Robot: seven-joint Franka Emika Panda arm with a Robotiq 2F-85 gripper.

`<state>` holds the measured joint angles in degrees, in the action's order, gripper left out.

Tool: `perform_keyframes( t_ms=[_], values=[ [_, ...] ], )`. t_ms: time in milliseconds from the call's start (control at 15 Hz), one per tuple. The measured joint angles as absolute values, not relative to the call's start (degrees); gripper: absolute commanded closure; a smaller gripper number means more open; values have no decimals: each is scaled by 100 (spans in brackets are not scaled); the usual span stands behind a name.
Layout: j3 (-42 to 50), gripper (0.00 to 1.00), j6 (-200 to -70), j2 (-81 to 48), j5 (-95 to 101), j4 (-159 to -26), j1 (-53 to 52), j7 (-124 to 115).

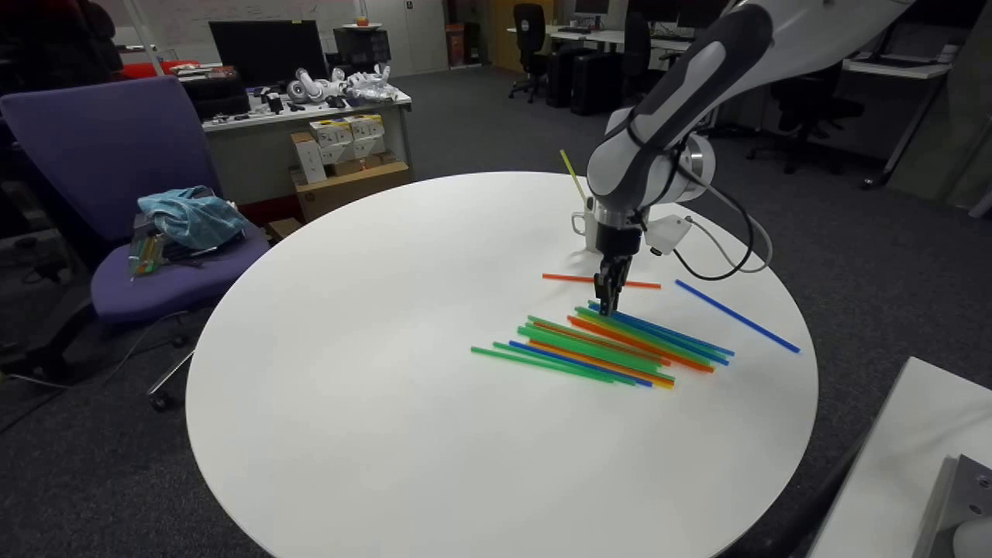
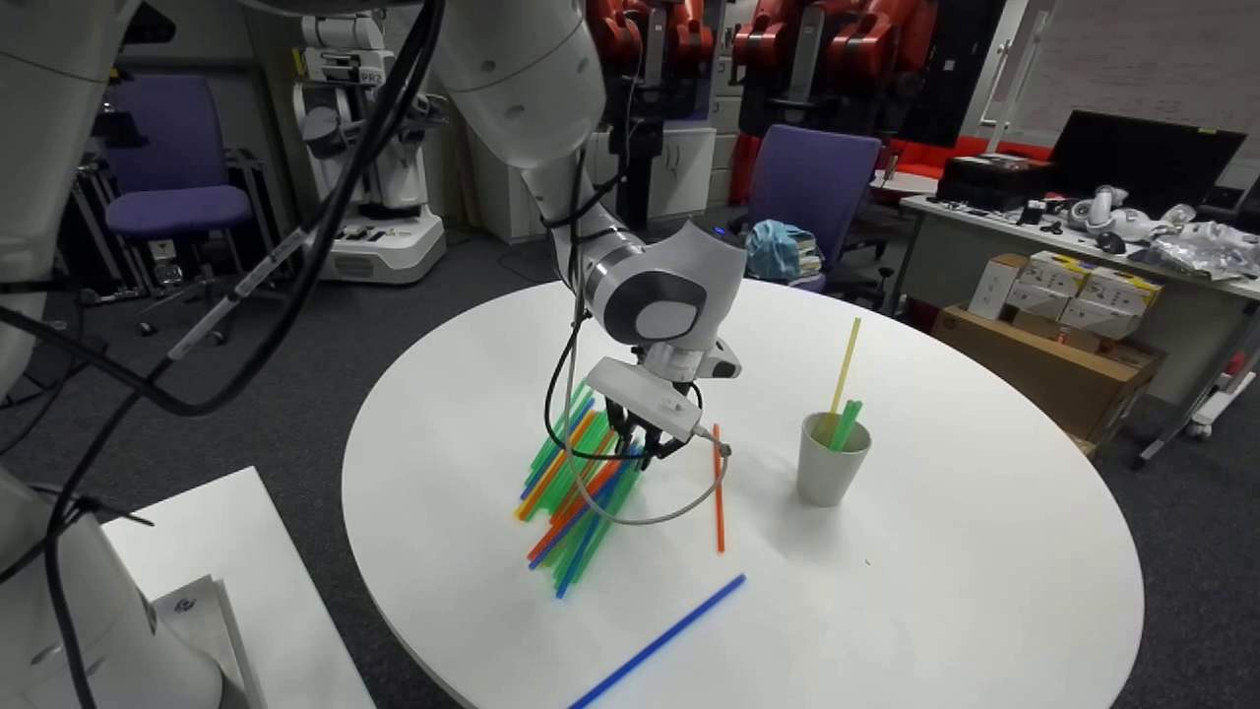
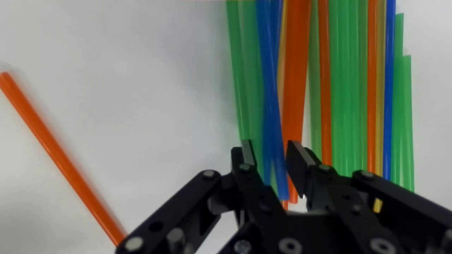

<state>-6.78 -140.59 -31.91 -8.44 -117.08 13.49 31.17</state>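
My gripper [image 3: 269, 143] points down at the left edge of a row of coloured straws, its jaws partly open. Between its fingers pass blue straws [image 3: 271, 116] and part of the green straws [image 3: 252, 88]; they lie loosely there, and the right finger sits over the orange straws [image 3: 296, 70]. In both exterior views the gripper [image 1: 608, 306] is low over one side of the straw pile [image 1: 597, 349]. Away from the pile lie a single orange straw [image 2: 719, 492] and a blue straw [image 2: 658, 642]. A white cup [image 2: 827, 478] holds a yellow straw [image 2: 845, 366] and green straws [image 2: 845, 428].
All of this stands on a round white table [image 1: 372, 426]. The cup [image 1: 590, 232] is partly behind the arm in an exterior view. A cable [image 2: 679, 514] loops beside the wrist. A purple chair [image 1: 178, 263] and a cluttered desk [image 1: 271, 116] stand beyond the table.
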Motion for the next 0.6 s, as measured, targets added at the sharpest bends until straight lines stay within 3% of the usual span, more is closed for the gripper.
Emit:
perform_keyframes(
  t_ms=[333,467,533,600],
  values=[
    [-676,71,-14059,-3239,-845,-11705,1357,3105],
    [-675,59,-14059,-3239,-846,-11704,1358,3104],
    [-675,40,-14059,-3239,-847,-11703,1359,3102],
    [-673,31,-14059,-3239,-849,-11701,1359,3097]
  ],
)
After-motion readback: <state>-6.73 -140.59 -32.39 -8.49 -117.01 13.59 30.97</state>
